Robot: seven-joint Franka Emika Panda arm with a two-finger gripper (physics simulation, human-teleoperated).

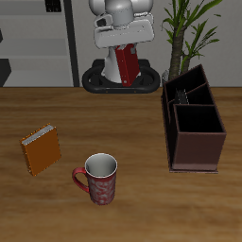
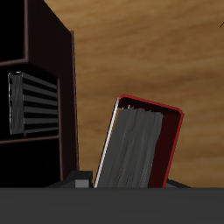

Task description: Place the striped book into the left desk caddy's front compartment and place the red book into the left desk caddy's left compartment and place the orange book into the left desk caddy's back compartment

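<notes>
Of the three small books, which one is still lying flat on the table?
The bright-orange hardcover book, near the red mug. The dark-red book is up in the gripper, and the black-and-grey striped book stands inside the maroon desk caddy.

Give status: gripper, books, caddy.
Gripper shut on red book, lifted near the robot's base. Striped book already in left desk caddy. Orange book on table beside mug.
</notes>
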